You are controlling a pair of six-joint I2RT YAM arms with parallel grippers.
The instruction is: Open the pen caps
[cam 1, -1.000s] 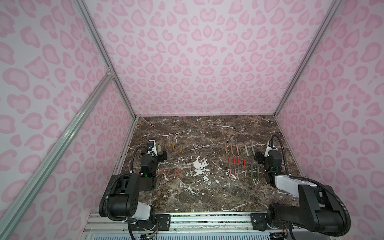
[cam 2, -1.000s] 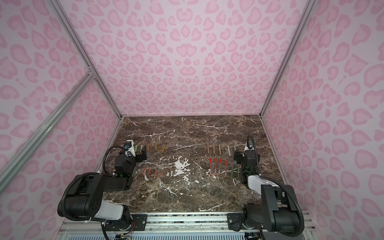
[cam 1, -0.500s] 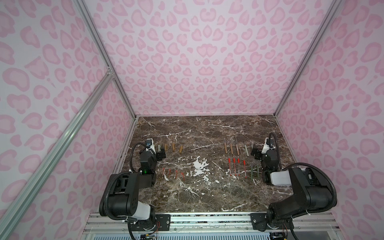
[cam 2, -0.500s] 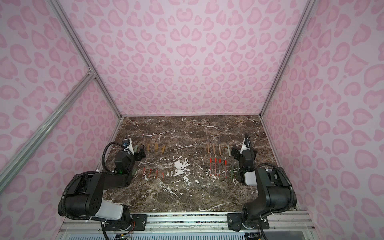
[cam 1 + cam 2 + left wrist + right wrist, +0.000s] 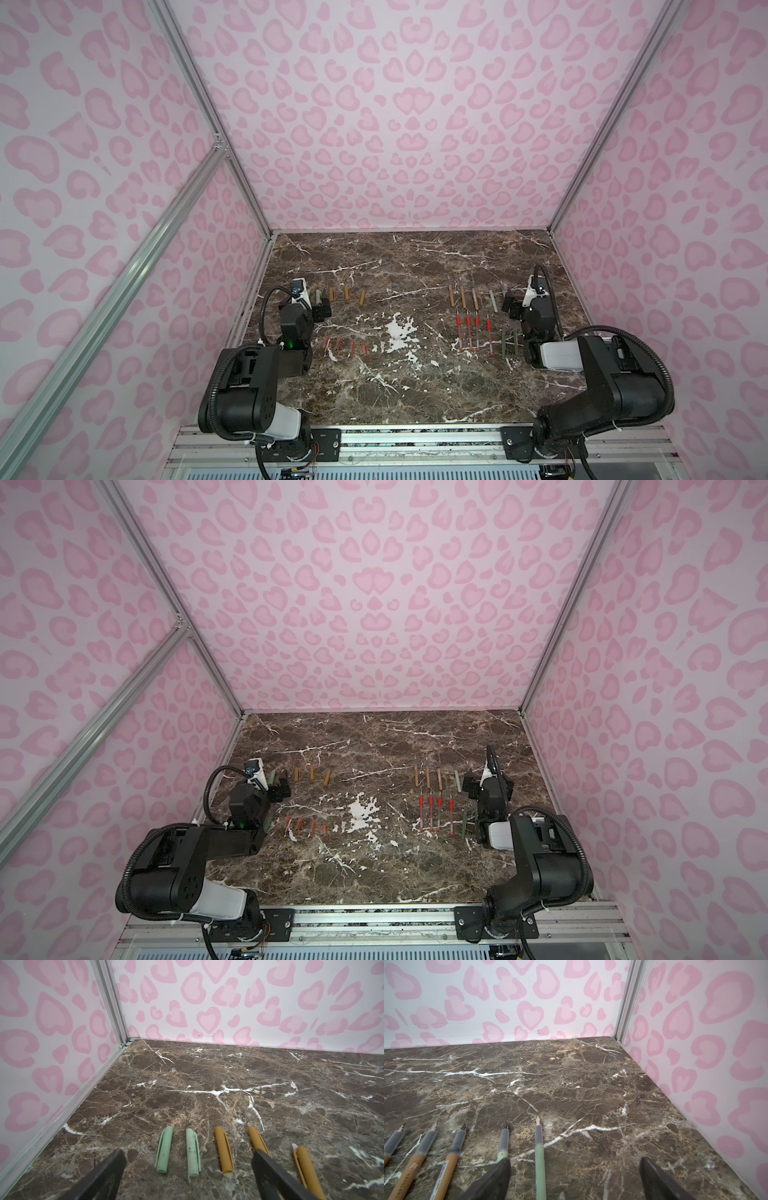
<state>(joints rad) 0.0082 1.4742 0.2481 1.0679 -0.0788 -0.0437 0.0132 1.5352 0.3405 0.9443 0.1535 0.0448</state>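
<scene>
Looks like every pen here is already uncapped, so I'd guess the job is basically done. Taking the big white patch [image 5: 398, 332] in the marble as the landmark: the caps [image 5: 346, 294] sit off to its left in two short rows, tan and pale green ones on the far side, red ones [image 5: 345, 348] nearer the rail. The bare pens [image 5: 468, 330] lie to its right, tips pointing at the back wall. The left gripper [image 5: 188, 1169] hangs low right over the far cap row, jaws spread wide and pinching nothing; in its wrist view two green caps [image 5: 165, 1150] and a tan cap [image 5: 223, 1150] lie between the fingers, long axes running straight away from it. The right gripper [image 5: 574, 1176] is also spread and empty, beside the far pen row, with one green pen [image 5: 540, 1159] lying lengthwise between its fingers. So the left arm is nearer the caps. Nothing blocks either hand, though the neighbours are packed tight.
</scene>
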